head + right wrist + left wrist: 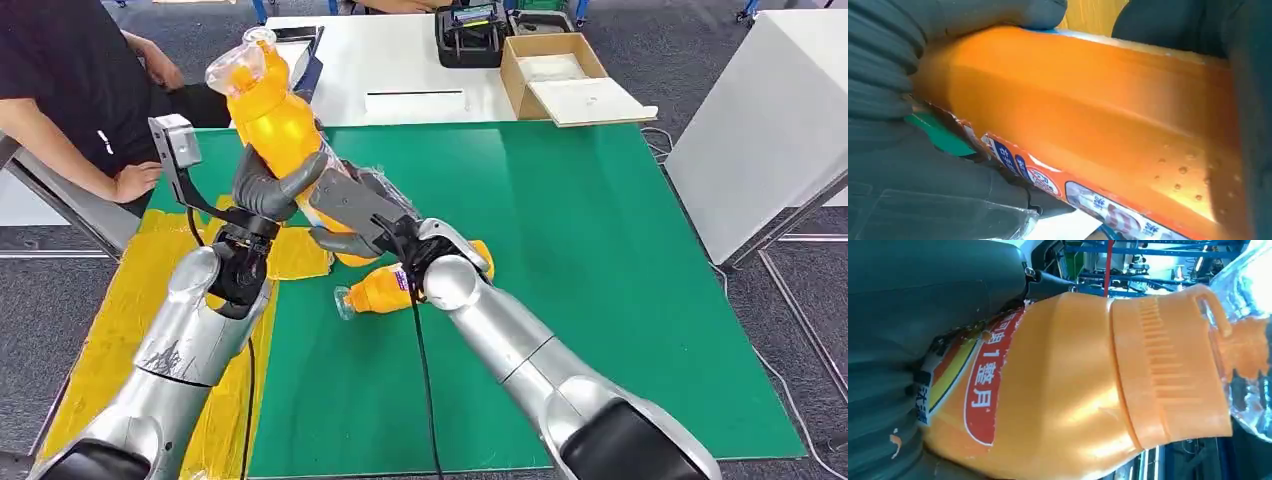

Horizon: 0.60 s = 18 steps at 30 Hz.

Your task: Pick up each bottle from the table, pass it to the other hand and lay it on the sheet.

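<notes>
An orange bottle (270,110) with a clear cap cover is held up, tilted, above the left part of the green mat (600,250). My left hand (268,185) grips its middle from below. My right hand (350,212) wraps the lower end of the same bottle (1088,115), dark fingers on both sides. In the left wrist view the bottle (1073,390) shows its label and ribbed orange cap close up. A second orange bottle (385,290) lies on its side on the mat under my right forearm. The yellow sheet (130,290) lies along the mat's left edge.
A person (70,80) sits at the far left, one hand near the sheet's corner. Behind the mat a white table carries an open cardboard box (560,75) and a black device (470,35). A white cabinet (770,120) stands at the right.
</notes>
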Motion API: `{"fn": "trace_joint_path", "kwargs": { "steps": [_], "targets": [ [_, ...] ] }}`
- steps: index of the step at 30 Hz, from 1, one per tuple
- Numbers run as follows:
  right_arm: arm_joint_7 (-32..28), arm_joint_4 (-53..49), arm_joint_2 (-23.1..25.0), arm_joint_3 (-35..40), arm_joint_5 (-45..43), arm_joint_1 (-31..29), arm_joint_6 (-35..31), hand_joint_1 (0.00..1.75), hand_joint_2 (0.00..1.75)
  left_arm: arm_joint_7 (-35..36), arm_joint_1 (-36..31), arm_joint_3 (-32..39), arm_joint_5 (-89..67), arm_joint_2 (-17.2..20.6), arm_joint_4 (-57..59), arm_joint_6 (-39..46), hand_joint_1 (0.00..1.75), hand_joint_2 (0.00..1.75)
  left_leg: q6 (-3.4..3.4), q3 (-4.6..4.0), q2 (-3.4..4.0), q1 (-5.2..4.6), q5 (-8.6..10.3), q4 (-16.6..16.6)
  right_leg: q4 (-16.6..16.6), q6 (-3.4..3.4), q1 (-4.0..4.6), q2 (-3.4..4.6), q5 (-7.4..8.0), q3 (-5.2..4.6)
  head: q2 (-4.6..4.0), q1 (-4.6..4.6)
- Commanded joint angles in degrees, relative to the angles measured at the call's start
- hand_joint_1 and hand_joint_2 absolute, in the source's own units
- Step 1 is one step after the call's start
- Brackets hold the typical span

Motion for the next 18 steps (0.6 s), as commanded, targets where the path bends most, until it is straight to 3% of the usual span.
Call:
{"fn": "trace_joint_path", "kwargs": {
  "steps": [1,8,12,18],
  "targets": [
    [-0.3,-3.6,-8.0,-2.9,0.3,2.6,-2.4,0.0,0.0,-0.9,-1.8,1.5,-2.4,2.6,1.8,0.4,1.75,1.75,-0.13,0.26,-0.32,0.01,-0.07,0.0,0.0,0.01,0.03,-0.52,-0.18,0.37,0.0,0.0],
    [2.0,-20.0,-17.1,-16.4,6.4,12.5,-0.3,0.0,0.0,-2.7,0.5,8.4,-15.8,5.8,0.5,5.7,1.75,1.75,-0.08,0.22,-0.24,-0.04,-0.07,0.0,0.0,0.04,-0.01,-0.36,-0.12,0.33,0.0,0.02],
    [2.1,-20.5,-16.8,-17.1,7.1,13.1,0.2,0.0,0.0,-2.5,0.4,8.7,-16.2,5.4,0.4,5.5,1.75,1.75,-0.17,0.37,-0.34,-0.07,-0.21,0.1,0.1,0.03,-0.02,-0.59,-0.31,0.51,0.0,0.02],
    [2.2,-20.1,-16.1,-17.1,7.5,12.9,0.3,0.0,0.0,-2.4,0.3,8.6,-16.3,5.1,0.4,5.5,1.75,1.75,-0.06,0.03,-0.12,-0.01,-0.04,0.0,0.0,0.0,0.0,-0.19,-0.06,0.13,0.0,0.02]
  ]
}}
